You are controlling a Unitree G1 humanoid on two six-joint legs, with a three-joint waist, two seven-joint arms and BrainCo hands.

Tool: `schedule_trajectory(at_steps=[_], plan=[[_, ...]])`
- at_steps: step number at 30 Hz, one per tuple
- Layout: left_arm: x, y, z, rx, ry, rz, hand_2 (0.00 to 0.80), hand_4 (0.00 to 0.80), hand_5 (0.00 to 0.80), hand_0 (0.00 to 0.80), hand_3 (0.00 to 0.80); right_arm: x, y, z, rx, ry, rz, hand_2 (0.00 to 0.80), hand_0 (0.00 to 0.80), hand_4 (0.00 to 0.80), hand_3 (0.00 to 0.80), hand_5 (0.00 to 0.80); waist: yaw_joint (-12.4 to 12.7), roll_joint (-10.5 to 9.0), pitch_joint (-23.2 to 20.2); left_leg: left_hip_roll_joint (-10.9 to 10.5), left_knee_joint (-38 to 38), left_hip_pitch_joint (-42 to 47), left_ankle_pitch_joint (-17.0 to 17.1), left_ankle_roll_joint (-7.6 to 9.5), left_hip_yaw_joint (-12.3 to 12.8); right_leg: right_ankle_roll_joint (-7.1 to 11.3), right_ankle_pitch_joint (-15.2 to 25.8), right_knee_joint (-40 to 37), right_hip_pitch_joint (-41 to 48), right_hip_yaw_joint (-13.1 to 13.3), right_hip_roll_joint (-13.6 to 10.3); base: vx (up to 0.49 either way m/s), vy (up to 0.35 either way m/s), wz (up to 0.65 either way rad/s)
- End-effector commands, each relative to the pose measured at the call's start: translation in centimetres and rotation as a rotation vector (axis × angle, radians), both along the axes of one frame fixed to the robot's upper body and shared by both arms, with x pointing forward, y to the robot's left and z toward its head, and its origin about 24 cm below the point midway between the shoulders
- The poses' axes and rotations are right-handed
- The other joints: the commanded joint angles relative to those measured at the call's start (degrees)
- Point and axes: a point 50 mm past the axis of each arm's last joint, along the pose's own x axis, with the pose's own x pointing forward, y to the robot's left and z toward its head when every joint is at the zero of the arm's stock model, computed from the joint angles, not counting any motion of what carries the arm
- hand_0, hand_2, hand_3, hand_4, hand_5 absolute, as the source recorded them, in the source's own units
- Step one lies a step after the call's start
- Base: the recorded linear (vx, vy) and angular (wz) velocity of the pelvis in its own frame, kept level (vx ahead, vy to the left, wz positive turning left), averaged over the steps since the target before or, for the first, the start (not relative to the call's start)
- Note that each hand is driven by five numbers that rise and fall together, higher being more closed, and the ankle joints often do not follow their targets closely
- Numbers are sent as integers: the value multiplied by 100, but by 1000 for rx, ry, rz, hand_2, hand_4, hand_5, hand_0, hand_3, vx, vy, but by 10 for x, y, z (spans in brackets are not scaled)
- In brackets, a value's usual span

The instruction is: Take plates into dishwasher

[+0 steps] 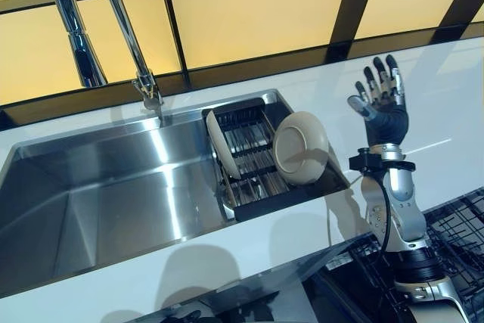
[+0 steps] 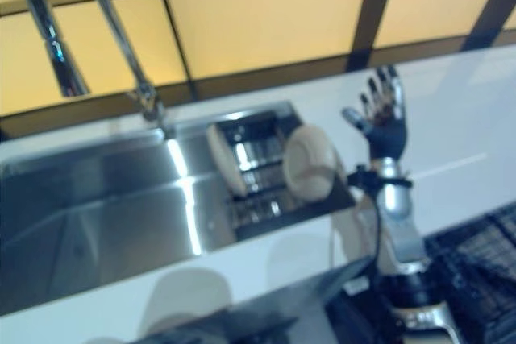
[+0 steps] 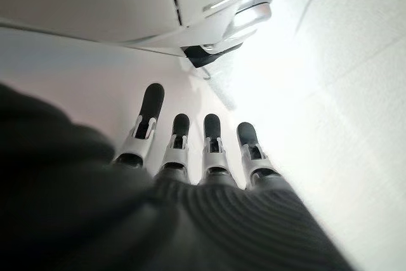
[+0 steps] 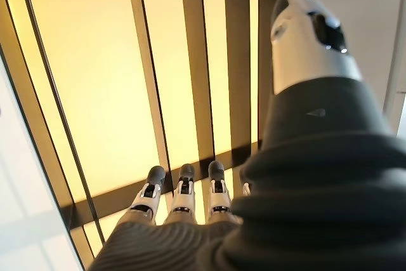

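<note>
Chrome faucet (image 1: 98, 28) behind steel sink (image 1: 91, 209); white counter (image 1: 446, 119).

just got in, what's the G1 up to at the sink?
Nothing is held yet. The right hand is raised, fingers straight, above the white counter, just right of the drying rack in the sink. Two plates stand in that rack, untouched. The left hand is open and idle, seen in its wrist view and just barely at the bottom of the left eye view. A dark dishwasher rack shows at lower right.
</note>
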Motion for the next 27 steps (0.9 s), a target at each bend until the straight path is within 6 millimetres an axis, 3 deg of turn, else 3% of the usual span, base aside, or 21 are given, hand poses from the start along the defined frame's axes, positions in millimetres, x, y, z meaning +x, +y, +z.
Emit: schedule_trajectory(at_steps=[1, 3, 6, 9, 13, 17, 27], plan=[[38, 9, 9, 64, -77, -83, 0, 0, 0, 0, 0, -4, -13, 15, -38, -54, -88, 0, 0, 0, 0, 0, -2, -305, -362, 59, 264, -529, -59, 138, -201, 324, 877, 835, 12, -517, -848, 72, 150, -16], [34, 14, 9, 85, -60, -75, 0, 0, 0, 0, 0, -2, -13, 17, -54, -52, -113, 0, 0, 0, 0, 0, 43, -271, -388, 57, 136, -397, -50, 131, -66, 344, 958, 857, -70, -749, -852, 47, 118, -30], [33, 23, 11, 118, -49, -39, 0, 0, 0, 0, 0, 6, -7, 24, -78, -48, -127, 0, 0, 0, 0, 0, 63, -230, -349, 95, -85, -164, -69, 89, 124, 365, 936, 723, -376, -1112, -613, 15, 54, -50], [34, 34, 14, 132, -55, 26, 0, 0, 0, 0, 0, 13, -3, 29, -114, -31, -118, 0, 0, 0, 0, 0, 155, -245, -326, 99, -126, -172, -76, 75, 305, 371, 956, 609, -395, -1456, -628, -27, -28, -55], [37, 34, 15, 112, -61, 53, 0, 0, 0, 0, 0, 17, -10, 24, -184, 58, -101, 0, 0, 0, 0, 0, 109, -306, -361, 101, -129, -169, -112, 71, 249, 337, 823, 413, -336, -1369, -474, 7, -53, -36], [41, 31, 15, 90, -77, 39, 0, 0, 0, 0, 0, 23, -19, 17, -227, 187, -11, 0, 0, 0, 0, 0, 68, -398, -398, 181, -129, -133, -117, 34, 376, 344, 662, 308, -186, -1413, -406, 13, -57, -15], [42, 40, 18, 121, -84, 19, 0, 0, 0, 0, 0, 31, -34, 5, -228, 409, 195, 0, 0, 0, 0, 0, 32, -633, -371, 218, -129, -50, -162, 30, 487, 419, 657, 392, -56, -1483, -418, -4, -42, 2]])
